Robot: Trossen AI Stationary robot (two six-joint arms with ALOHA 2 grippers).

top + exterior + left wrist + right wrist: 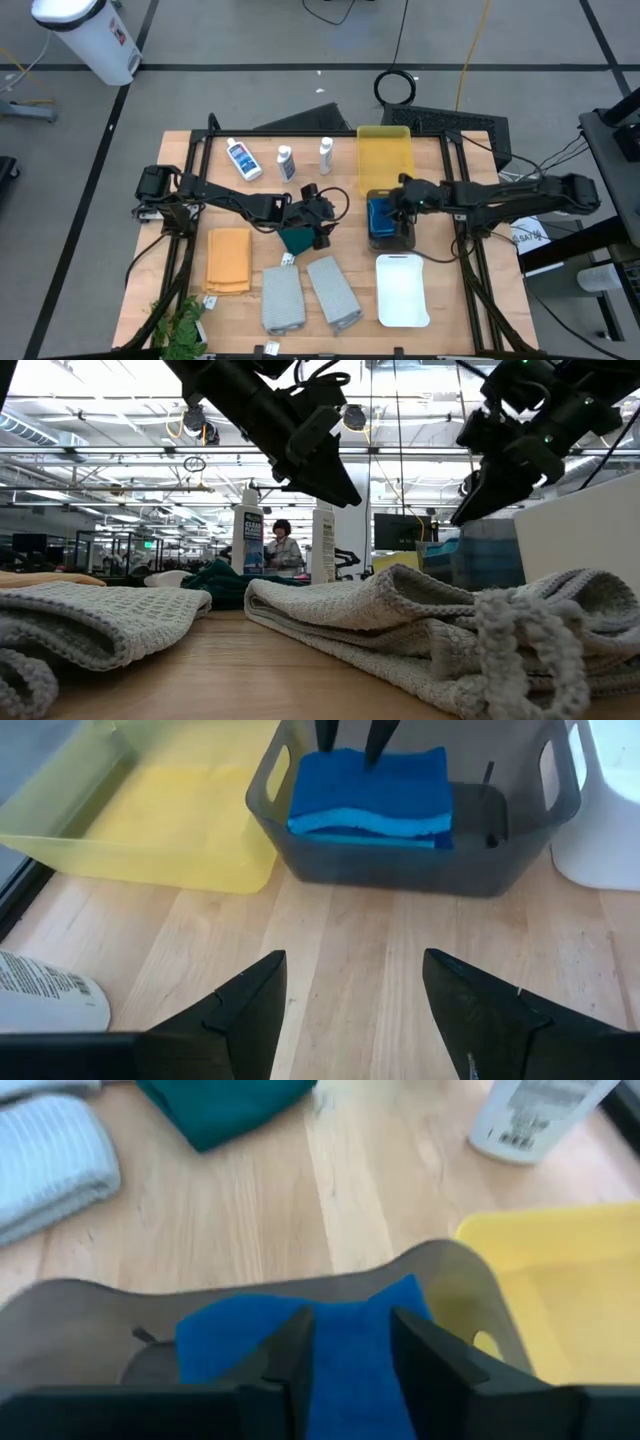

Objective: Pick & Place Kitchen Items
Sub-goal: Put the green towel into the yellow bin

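Observation:
Folded blue cloth lies in the dark grey tray [405, 240]; it also shows in the left wrist view [372, 792]. My right gripper [388, 203] is open just over it, fingers pointing down [348, 1348]. My left gripper [327, 212] is open and empty above the table [350, 1010], over the far right corner of the dark green cloth [296, 238], which lies flat on the wood. Three white bottles [243, 160] [286, 163] [326, 155] are at the far side. An orange towel [228, 260] and two grey towels [282, 298] [333, 290] lie near the front. My right gripper's fingertips [372, 748] stand apart at the top of the blue cloth, coming from above. I cannot tell whether they touch the blue cloth. The blue cloth lies flat in the dark grey tray.
A yellow tray [385, 155] stands just beyond the dark grey one and a white tray [402, 290] just in front of it. A plant [178, 325] sits at the near left corner. Bare wood lies between the green cloth and the trays [340, 930].

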